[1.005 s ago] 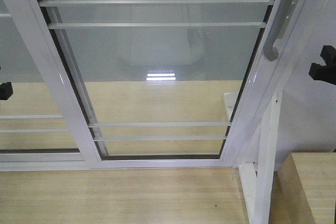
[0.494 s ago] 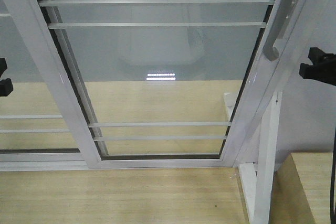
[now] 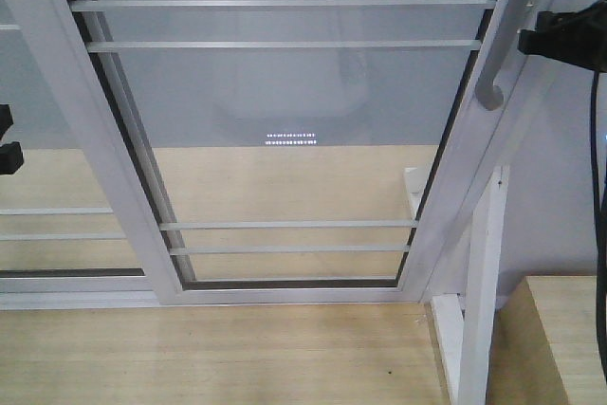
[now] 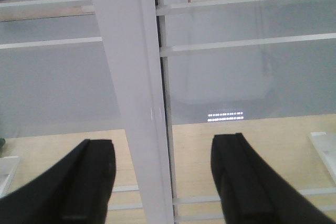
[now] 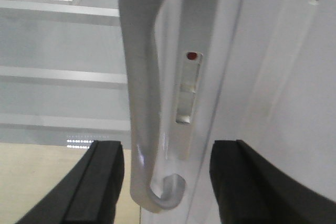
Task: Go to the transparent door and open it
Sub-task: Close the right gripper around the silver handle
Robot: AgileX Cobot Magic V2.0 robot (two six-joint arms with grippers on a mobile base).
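Note:
The transparent door [image 3: 285, 111] is a clear-glass panel in a white frame with thin white bars, filling the middle of the front view. Its curved hook-ended handle [image 3: 493, 82] sits on the right upright. My right gripper [image 3: 545, 40] is open, level with the handle and just right of it. In the right wrist view the handle [image 5: 149, 129] hangs between the open fingers [image 5: 102, 182], its hooked end low in the gap. My left gripper [image 3: 8, 144] is open at the left edge. In the left wrist view its fingers [image 4: 239, 182] straddle a white upright [image 4: 139, 103] without touching it.
A second white-framed glass panel [image 3: 47, 225] overlaps the door on the left. A wooden floor [image 3: 218, 358] lies below the track. A white post [image 3: 479, 310] and a wooden box [image 3: 560, 339] stand at the lower right. A black cable [image 3: 597, 187] hangs at the right edge.
My right gripper has risen from below the handle's hook to level with the handle and moved left toward it. The left gripper and the door have stayed put.

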